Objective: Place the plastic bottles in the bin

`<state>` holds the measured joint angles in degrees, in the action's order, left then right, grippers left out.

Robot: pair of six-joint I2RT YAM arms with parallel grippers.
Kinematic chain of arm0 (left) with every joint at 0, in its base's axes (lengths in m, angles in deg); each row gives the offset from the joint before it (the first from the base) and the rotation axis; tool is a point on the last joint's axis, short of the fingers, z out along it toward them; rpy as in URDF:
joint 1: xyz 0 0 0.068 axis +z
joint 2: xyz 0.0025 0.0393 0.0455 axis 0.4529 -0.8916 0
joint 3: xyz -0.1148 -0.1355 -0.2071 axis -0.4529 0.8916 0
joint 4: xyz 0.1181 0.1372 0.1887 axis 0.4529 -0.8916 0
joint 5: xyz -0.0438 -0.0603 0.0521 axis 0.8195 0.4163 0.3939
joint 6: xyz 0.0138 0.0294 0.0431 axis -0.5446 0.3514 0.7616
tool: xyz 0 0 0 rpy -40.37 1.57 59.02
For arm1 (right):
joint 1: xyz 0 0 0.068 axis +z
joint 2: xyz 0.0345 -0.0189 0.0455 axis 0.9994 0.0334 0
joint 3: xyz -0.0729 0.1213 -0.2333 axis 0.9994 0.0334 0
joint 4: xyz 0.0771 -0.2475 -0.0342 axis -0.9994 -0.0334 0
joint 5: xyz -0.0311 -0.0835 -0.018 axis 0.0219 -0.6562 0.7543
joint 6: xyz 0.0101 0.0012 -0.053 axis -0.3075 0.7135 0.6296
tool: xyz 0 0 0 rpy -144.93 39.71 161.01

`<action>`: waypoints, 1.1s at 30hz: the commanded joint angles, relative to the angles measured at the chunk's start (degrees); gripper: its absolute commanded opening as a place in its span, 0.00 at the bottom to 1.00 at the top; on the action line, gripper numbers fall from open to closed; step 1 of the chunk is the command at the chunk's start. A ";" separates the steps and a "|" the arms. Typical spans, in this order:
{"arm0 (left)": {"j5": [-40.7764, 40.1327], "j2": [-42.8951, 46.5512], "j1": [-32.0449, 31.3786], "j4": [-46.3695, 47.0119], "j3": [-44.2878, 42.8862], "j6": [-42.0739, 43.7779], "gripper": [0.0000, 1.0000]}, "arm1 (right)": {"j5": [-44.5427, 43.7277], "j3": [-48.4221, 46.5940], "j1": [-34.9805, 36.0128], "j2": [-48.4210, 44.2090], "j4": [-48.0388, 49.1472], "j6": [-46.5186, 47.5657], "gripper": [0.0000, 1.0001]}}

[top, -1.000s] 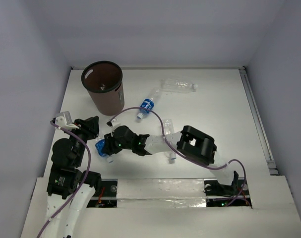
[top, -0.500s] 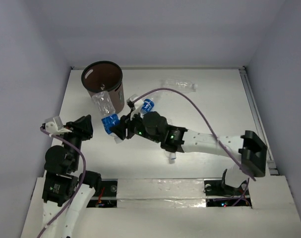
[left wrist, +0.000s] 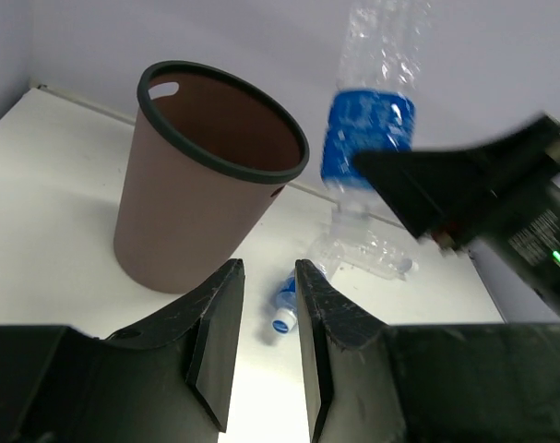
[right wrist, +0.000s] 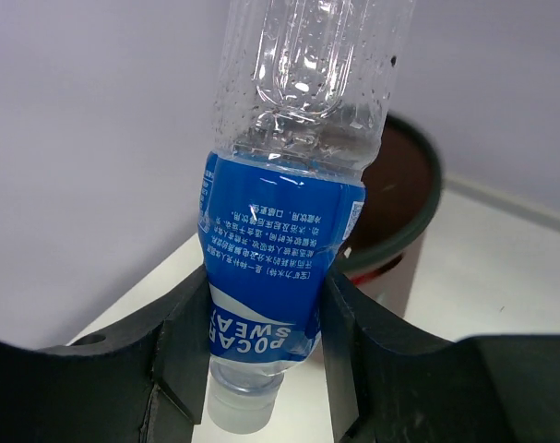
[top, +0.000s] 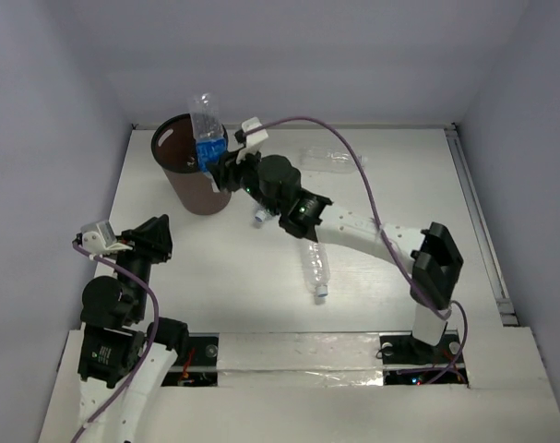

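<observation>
- right gripper (top: 219,169) is clamped on the Pocari Sweat bottle (right wrist: 272,268), cap down, up above the bin (top: 193,189) at its right edge
- left gripper (left wrist: 263,323) sits near side of the bin, jaws a narrow gap apart, holding nothing
- second blue-label bottle (left wrist: 284,309) lies just right of the bin, clear bottle (top: 333,159) further right

- right end effector (right wrist: 266,355) clamped on blue-label bottle (right wrist: 280,268), one black finger (right wrist: 183,346) on each side of the label, both touching it
- bottle inverted: white cap (right wrist: 243,408) pointing down at the base of the fingers, clear dented body sticking up past the fingertips, top cut off by frame edge
- label print reads upside down
- bin (right wrist: 418,198) beyond the end effector, off toward its right finger; dark rim, brown inside, partly hidden behind bottle
- white desk (right wrist: 506,277) under bin, further right
- plain pale wall (right wrist: 95,138) behind everything
</observation>
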<state>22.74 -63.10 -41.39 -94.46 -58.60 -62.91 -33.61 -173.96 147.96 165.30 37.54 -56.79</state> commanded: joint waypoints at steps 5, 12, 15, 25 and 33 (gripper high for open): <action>1.38 0.87 -0.66 2.04 0.71 0.11 0.26 | 1.32 -18.73 -5.29 10.94 5.24 1.92 0.35; 1.29 0.87 -1.19 2.12 0.71 0.11 0.27 | 0.19 -35.60 -5.30 23.42 2.60 4.29 0.36; 1.29 0.87 -1.19 2.12 0.71 0.20 0.27 | 0.27 -42.38 -5.30 29.04 0.31 4.56 0.37; 1.29 0.87 -1.19 2.04 0.80 0.20 0.27 | 0.36 -45.91 -5.30 33.28 -0.49 5.26 0.67; 1.38 0.70 -1.19 2.12 0.80 0.20 0.27 | 1.06 -42.39 -5.30 30.81 1.18 4.12 0.76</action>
<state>23.52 -63.02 -42.28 -94.57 -57.91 -62.91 -33.13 -216.65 142.17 200.01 35.03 -52.46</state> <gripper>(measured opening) 0.269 0.758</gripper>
